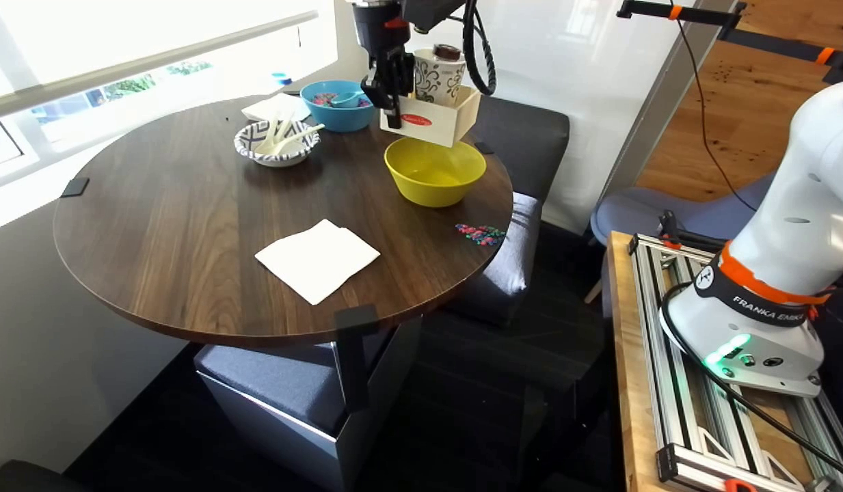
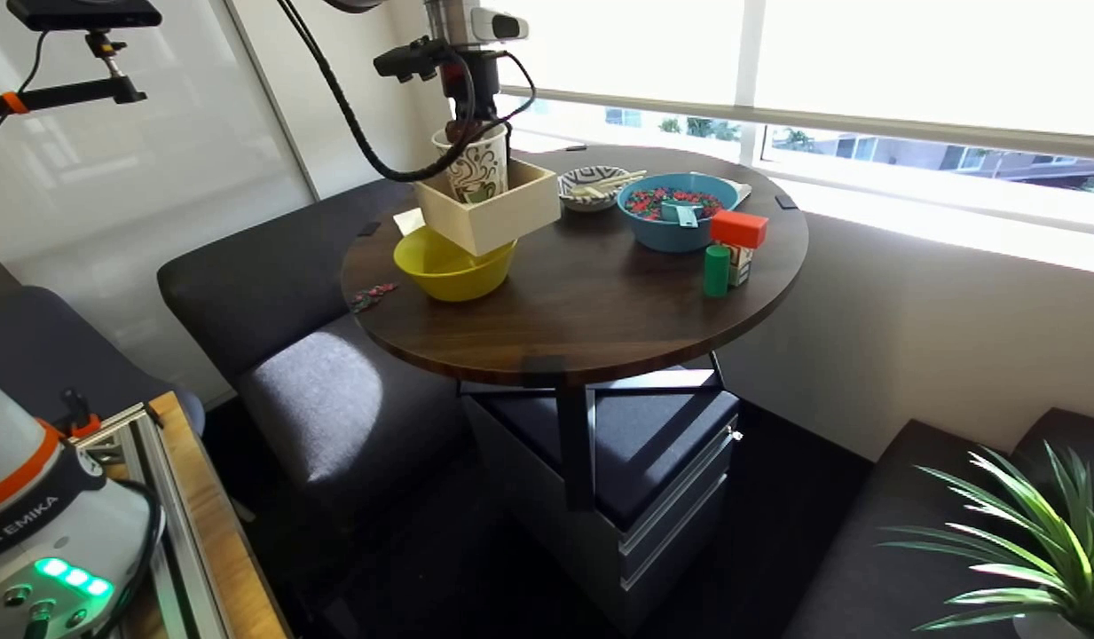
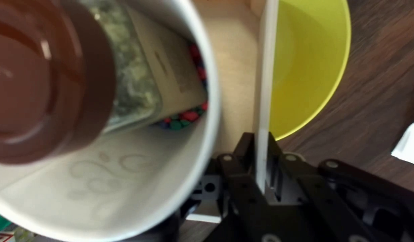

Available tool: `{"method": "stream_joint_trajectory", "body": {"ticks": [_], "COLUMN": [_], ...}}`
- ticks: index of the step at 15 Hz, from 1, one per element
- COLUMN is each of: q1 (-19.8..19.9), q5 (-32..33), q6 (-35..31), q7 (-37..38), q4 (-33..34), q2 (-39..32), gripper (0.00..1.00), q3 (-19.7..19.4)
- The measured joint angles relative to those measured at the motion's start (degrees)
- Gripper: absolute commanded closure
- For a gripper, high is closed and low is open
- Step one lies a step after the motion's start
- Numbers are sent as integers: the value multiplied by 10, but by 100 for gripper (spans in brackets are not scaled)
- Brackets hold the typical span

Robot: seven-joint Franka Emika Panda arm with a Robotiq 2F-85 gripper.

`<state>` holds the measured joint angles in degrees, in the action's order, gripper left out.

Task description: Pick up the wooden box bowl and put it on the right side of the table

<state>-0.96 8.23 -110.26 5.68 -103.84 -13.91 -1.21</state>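
The wooden box bowl (image 1: 463, 115) is a pale square open box with a red oval label. It hangs above the round dark table (image 1: 182, 225), partly over the yellow bowl; both exterior views show this (image 2: 511, 213). My gripper (image 1: 392, 113) is shut on one wall of the box; in the wrist view the wall (image 3: 266, 74) stands between my two fingers (image 3: 259, 146). A patterned paper cup (image 1: 436, 76) stands in the box, with a brown-lidded jar (image 3: 35, 80) and colored bits inside it. The cup hides much of the box floor in the wrist view.
The yellow bowl (image 1: 431, 179) sits below the box. A blue bowl (image 2: 666, 232) of colored bits and a patterned bowl (image 1: 277, 158) with utensils stand nearby. Colored pieces (image 1: 481, 234) and white napkins (image 1: 318, 261) lie on the table. A red-topped shaker (image 2: 738, 232) and green cylinder (image 2: 716, 272) stand near an edge.
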Motion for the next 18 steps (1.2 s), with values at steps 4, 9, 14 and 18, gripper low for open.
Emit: {"method": "stream_joint_trajectory", "body": {"ticks": [4, 9, 14, 18], "q1": [-1, 43, 92, 99], "q5": [78, 68, 5, 8], "q6": [56, -4, -114, -116], "q7": [-8, -97, -177, -206], "q4": [31, 25, -15, -41], "q2": [-16, -15, -26, -36], "gripper": [97, 97, 97, 97], "q3": [-10, -27, -35, -37]}}
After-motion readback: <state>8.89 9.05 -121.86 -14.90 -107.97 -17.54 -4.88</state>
